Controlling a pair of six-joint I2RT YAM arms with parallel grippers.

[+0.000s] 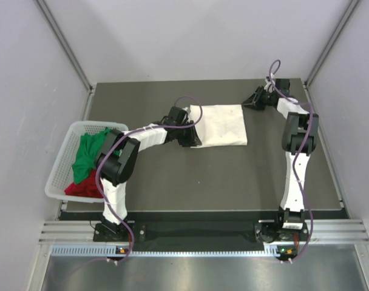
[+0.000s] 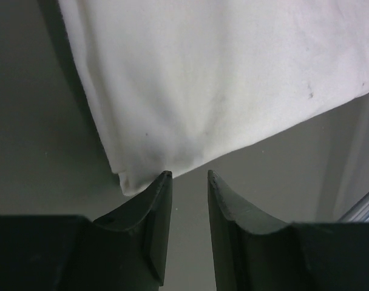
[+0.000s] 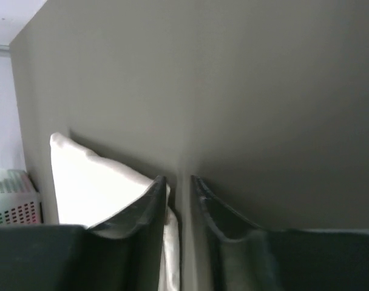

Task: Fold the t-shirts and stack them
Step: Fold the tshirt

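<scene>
Shirt (image 1: 224,124), cream, folded flat mid-table; left gripper (image 2: 189,174) half open, empty, tips at its hem; right gripper (image 3: 178,179) nearly closed at far right corner, cloth between jaws, grip uncertain, likely squaring it for stacking

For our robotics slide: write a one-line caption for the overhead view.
Left claw and right claw flank a folded white t-shirt; green t-shirt and red t-shirt lie in the basket.

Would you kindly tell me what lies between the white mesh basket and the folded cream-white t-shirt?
In the top view, the left arm and its tool reach across the table there.
</scene>
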